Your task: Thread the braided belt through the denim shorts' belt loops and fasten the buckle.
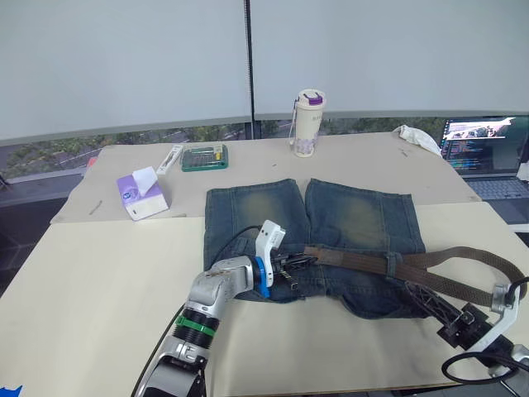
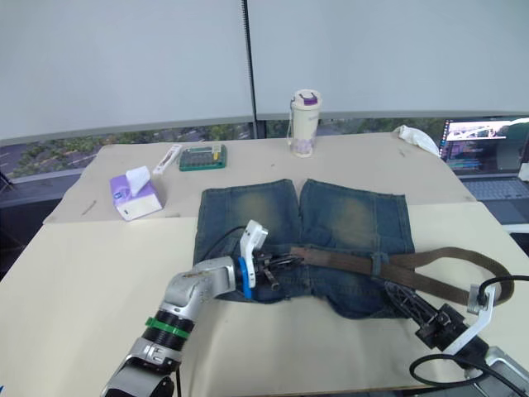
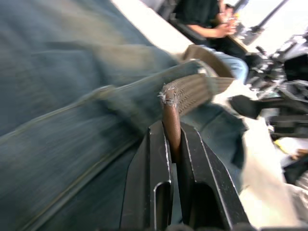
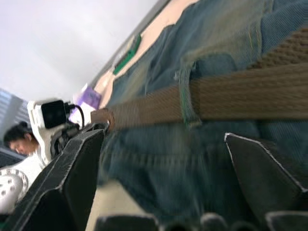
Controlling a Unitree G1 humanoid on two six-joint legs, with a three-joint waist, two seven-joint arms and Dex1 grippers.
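Note:
The denim shorts [image 1: 331,215] lie flat on the table with the waistband toward me. Along the waistband runs the braided belt [image 1: 355,260], passing under one of the belt loops [image 1: 388,263] and curling back in a long bend off the shorts' right side. At the left part of the waistband, my left gripper [image 1: 296,263] is shut on the belt's end [image 3: 171,113]. Over the right part of the waistband, my right gripper [image 1: 413,291] is open, its fingers [image 4: 77,163] wide apart below the belt and that loop [image 4: 185,98]. I cannot make out the buckle.
Behind the shorts stand a purple tissue box [image 1: 142,194], a green case [image 1: 204,157] and a lidded cup [image 1: 308,122]. A white cloth [image 1: 417,136] and a laptop [image 1: 488,157] are at the far right. A seated person [image 3: 207,19] shows beyond the table.

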